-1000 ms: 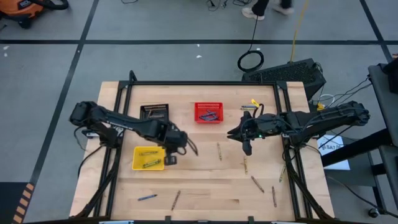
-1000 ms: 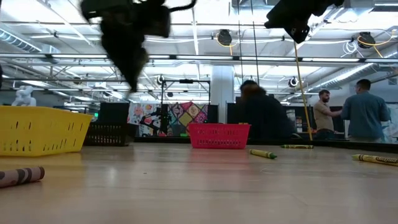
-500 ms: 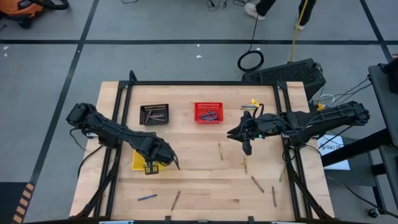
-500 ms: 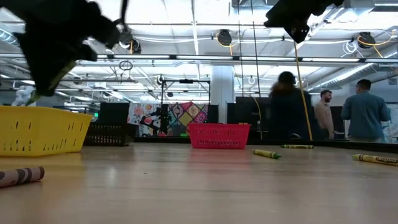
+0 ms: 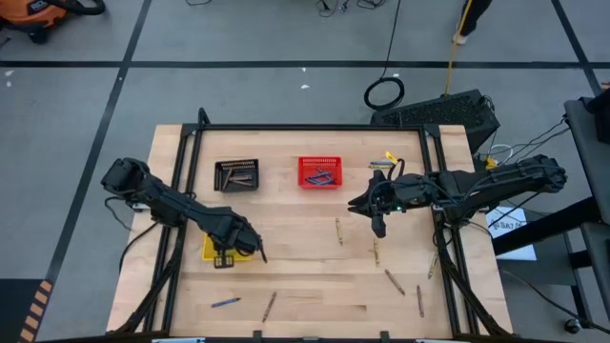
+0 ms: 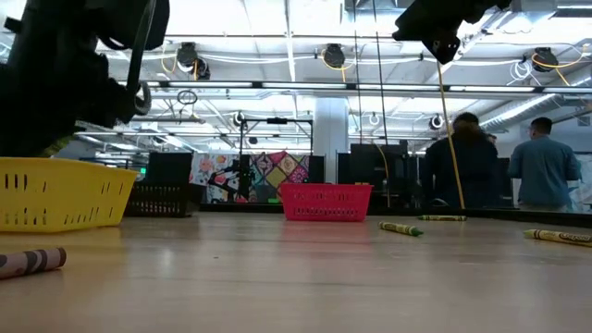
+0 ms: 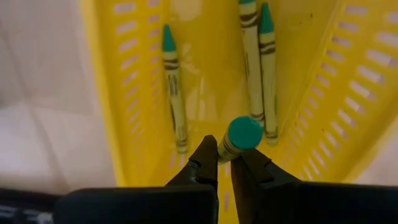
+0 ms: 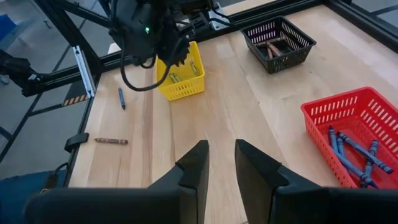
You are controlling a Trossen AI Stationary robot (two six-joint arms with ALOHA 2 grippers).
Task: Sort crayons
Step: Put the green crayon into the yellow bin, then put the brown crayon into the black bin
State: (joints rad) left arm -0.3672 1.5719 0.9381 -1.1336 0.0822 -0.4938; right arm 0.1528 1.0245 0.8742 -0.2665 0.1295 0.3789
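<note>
Yellow basket point(image 7: 348, 93): only the wrist view shows left gripper point(image 7: 224, 163) pinching a crayon point(image 7: 239, 138)

Sorting baskets on the wooden table point(image 5: 305, 286): a yellow mesh basket point(image 5: 211, 248) sits right under the left gripper, with a black basket point(image 5: 236, 175) farther back from it and a red basket point(image 5: 319, 171) beside that one, closer to the right gripper. Behind the table there's a coiled black cable point(image 5: 384, 93) on the grey floor, and two people point(image 6: 504, 171) standing around in the room.
</note>
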